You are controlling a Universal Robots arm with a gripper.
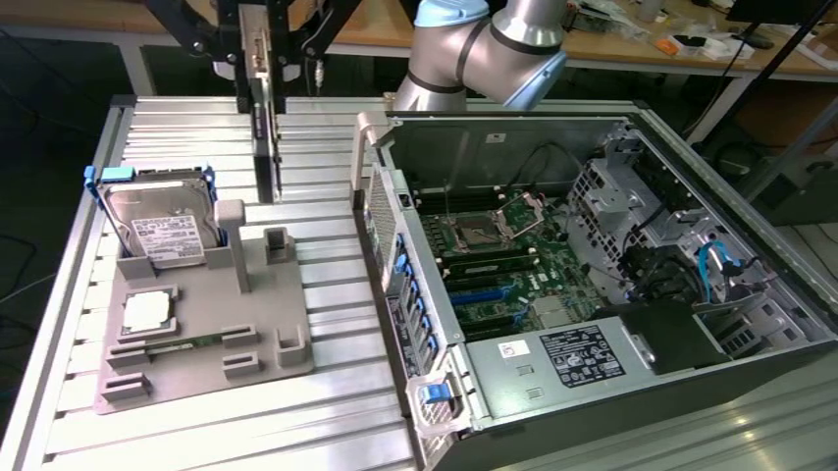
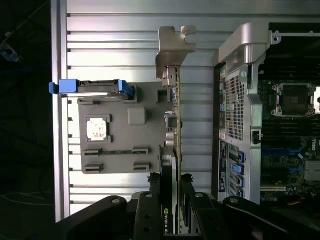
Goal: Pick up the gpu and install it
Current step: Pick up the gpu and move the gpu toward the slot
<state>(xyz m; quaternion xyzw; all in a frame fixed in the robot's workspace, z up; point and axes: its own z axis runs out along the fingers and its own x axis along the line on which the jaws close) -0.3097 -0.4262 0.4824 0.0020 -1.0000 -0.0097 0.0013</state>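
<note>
One gpu (image 1: 267, 147) hung upright in your claw (image 1: 259, 61), which gripped its upper edge. You held it above the surface (image 1: 328, 422), beside the grey holder (image 1: 196, 324), on the side toward the open case (image 1: 511, 132).

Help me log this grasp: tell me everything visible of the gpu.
The gpu is a thin dark card, edge-on, with a silvery metal bracket at one end and a green logo at the other. It hangs upright, clamped in the tool, above the slatted table, to the exterior view's left of the open case.
</note>
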